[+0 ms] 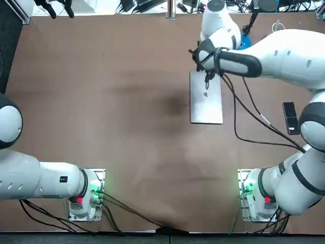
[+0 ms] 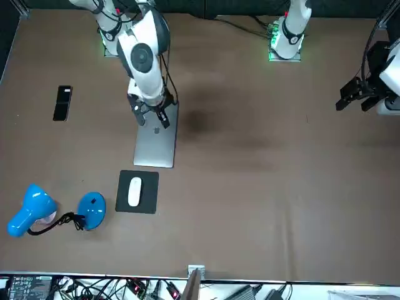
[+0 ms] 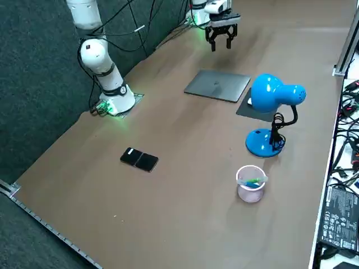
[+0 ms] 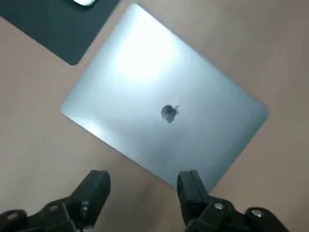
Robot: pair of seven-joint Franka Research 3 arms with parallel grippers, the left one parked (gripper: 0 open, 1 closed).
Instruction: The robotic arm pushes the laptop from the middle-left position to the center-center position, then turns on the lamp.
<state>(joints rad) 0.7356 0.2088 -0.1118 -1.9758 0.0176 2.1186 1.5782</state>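
Seen from across the table, working from the left of the front view: a dark phone [image 2: 62, 102] lies flat, well apart from everything else. Next comes the blue lamp [image 2: 36, 208], standing on its round base with a black cord looped along its stem. The side view shows a small clear cup [image 3: 250, 185] near the lamp, with something green and blue inside. Then a black mouse pad [image 2: 147, 187] carries a white mouse [image 2: 134, 191]. It sits just beside the end of the laptop [image 2: 157, 147] farthest from the robot.

The laptop is closed, a silver slab with its logo in the middle of the lid. It lies flat on the brown table [image 2: 262, 187], on the working arm's side of the middle, with its long sides running away from the robot. The pad is at its end, not on the side facing the table's centre.

The right gripper [image 4: 143, 176] hangs well above the laptop. Its two black fingers [image 4: 94, 191] are spread wide with nothing between them.
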